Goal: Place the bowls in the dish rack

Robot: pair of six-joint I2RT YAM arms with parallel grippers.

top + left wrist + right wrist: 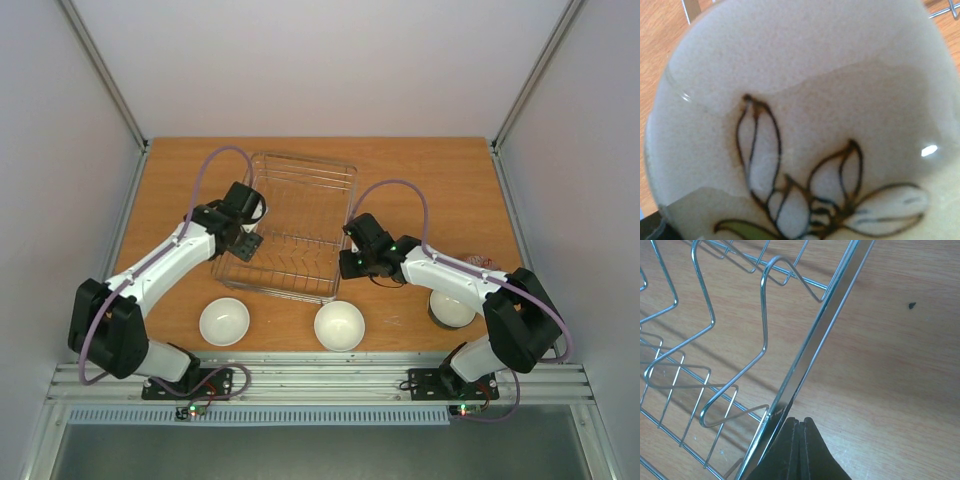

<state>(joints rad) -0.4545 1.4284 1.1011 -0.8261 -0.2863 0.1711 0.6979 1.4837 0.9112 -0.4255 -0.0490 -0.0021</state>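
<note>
A brown wooden tabletop (420, 190) carries a rectangular silver wire dish rack (302, 156) at its centre. The left arm's black pincer (249, 214) holds a small white ceramic bowl (260, 210) at the rack's left side. The right arm's black pincer (350, 240), closed, sits at the rack's right rim. A round white bowl (224, 321) and a second round white bowl (339, 325) rest by the near edge. A dark-sided bowl (452, 308) lies partly under the right arm.

No text, label, brand or number can be read in any view. The only marking is a brown-outlined sprig (810, 200) with a green leaf, painted on the bowl (805, 65) that fills the left wrist view; it is a drawing, not lettering. A small dark speck (911, 305) on the table (900, 390) in the right wrist view is probably a stain, not a sign.
</note>
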